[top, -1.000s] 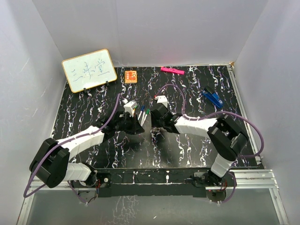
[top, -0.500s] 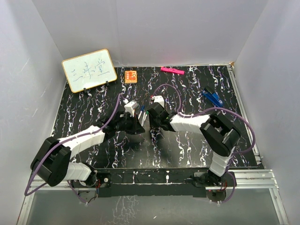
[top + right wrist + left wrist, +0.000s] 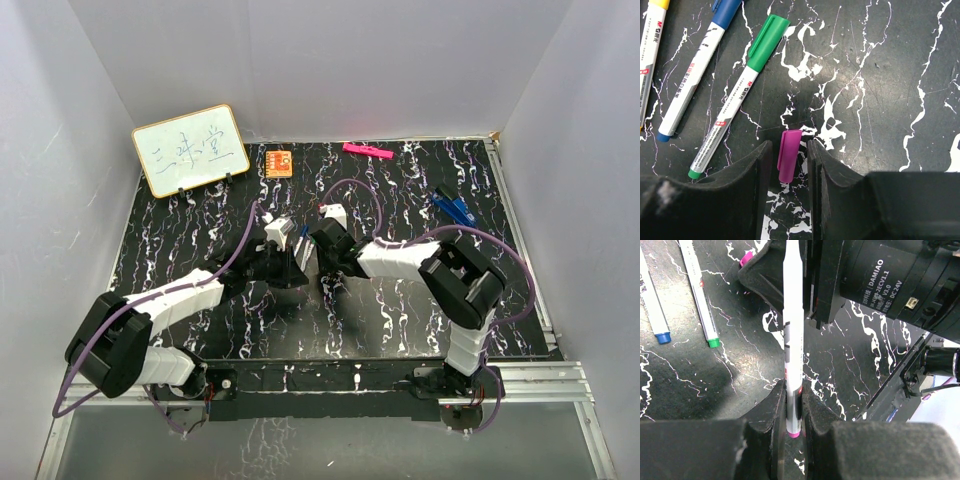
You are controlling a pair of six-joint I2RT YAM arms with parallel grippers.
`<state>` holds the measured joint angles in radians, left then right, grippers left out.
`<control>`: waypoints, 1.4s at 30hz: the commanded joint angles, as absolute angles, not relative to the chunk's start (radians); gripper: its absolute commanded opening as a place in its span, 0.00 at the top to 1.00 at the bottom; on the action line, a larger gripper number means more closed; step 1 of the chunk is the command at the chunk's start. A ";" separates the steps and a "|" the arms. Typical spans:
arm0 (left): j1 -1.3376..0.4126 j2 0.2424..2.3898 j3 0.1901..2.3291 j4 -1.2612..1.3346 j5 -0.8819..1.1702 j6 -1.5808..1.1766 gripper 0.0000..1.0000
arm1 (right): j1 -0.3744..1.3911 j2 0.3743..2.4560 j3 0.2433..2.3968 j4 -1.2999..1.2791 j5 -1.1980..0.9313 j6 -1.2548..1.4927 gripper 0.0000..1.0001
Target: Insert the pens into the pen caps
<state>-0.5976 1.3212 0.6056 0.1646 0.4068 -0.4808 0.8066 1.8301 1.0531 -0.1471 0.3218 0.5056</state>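
Purple cap [image 3: 788, 155] is hidden in the top view, where both hands meet at the middle of the bench [image 3: 420, 190] and cover the work. Over the last second the right hand [image 3: 322, 262] has slid toward 9 o'clock and now sits just beside the left hand [image 3: 290, 250], so I judge the mating step is close.

From the left wrist, the left hand is pressed together on a white pen [image 3: 793, 325] with a magenta end. The pen runs toward 12 o'clock and is cut off by the frame edge, so its writing tip goes unseen.

From the right wrist, the purple cap lies on the bench at 6 o'clock between the right hand's fingers [image 3: 830, 175]. A thin gap shows on each side, so the hand is spread and not yet pinching. A green-capped pen [image 3: 735, 100] and a blue-capped pen [image 3: 695, 70] lie toward 10 o'clock, already closed.
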 commanded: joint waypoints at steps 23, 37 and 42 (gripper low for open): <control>-0.596 1.323 0.616 0.166 0.381 -0.490 1.00 | 0.828 1.980 1.133 -0.423 0.397 0.533 1.00; -0.595 1.364 0.632 0.237 0.461 -0.497 1.00 | 0.736 1.637 1.073 -0.169 0.517 0.513 1.00; -0.604 1.364 0.655 0.266 0.486 -0.512 1.00 | 0.720 1.448 0.931 0.085 0.472 0.442 1.00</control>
